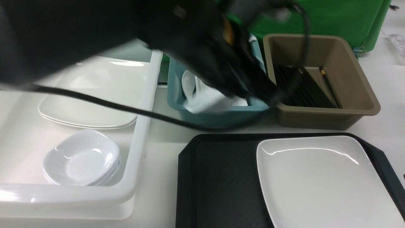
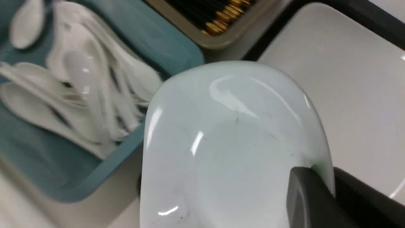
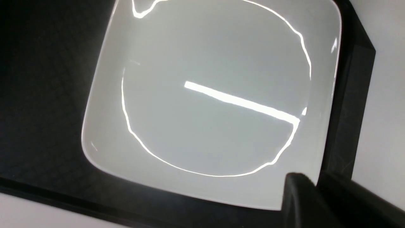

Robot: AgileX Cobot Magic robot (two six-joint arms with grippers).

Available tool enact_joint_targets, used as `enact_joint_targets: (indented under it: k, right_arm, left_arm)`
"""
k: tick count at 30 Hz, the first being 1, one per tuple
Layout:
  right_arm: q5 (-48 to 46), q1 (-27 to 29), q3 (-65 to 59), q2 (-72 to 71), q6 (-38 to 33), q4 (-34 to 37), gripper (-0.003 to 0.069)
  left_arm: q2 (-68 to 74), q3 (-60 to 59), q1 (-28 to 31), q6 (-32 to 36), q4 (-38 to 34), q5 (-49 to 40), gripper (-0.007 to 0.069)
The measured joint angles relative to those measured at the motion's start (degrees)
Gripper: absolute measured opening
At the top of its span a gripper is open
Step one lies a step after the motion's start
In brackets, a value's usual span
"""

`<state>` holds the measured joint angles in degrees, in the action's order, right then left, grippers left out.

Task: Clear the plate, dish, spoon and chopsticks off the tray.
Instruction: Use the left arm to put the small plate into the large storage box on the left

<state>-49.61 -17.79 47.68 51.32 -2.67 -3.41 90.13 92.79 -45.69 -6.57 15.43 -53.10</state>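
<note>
Tabletop (image 1: 156,202), plate (image 1: 319,180) beside tray (image 1: 218,183) rim, left pincer (image 2: 329,190) gripping dish (image 2: 227,148)

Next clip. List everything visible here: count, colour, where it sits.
tray: one, black, nearest the robot, on the table.
plate: one, white, on the tray's right part.
dish: one, white, held at the teal tub's front.
white tub: one, left; holds stacked large plates and stacked small dishes.
teal tub: one, middle; many white spoons.
brown tub: one, right; many black chopsticks.
cloth: one, green, behind tubs.
table: one, white.
left gripper: black, shut on the dish's rim.
right gripper: black, fingers at the plate's rim; grip unclear.
</note>
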Motion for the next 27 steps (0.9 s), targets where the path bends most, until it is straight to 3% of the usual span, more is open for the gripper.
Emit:
enact_joint_targets:
  k: [1, 5, 9, 18, 27]
  right_arm:
    - [0.0, 0.0, 0.0, 0.0, 0.0, 0.0, 0.0125]
    - [0.21, 0.0, 0.0, 0.0, 0.0, 0.0, 0.0126]
    - [0.26, 0.0, 0.0, 0.0, 0.0, 0.06, 0.0132]
    - [0.37, 0.0, 0.0, 0.0, 0.0, 0.06, 0.0139]
    - [0.43, 0.0, 0.0, 0.0, 0.0, 0.06, 0.0143]
  left_arm:
    - [-2.29, 0.01, 2.91, -3.08, 3.75, -2.89, 0.0015]
    - [-5.77, -1.56, 11.82, -5.56, 6.79, -10.45, 0.0015]
    - [-7.15, -9.77, 18.28, -5.51, 6.09, -9.49, 0.0015]
    - [-6.41, -26.19, 22.07, -8.69, 6.79, 2.79, 0.0017]
    - [-2.72, -29.19, 25.48, -8.89, 7.39, 3.79, 0.0032]
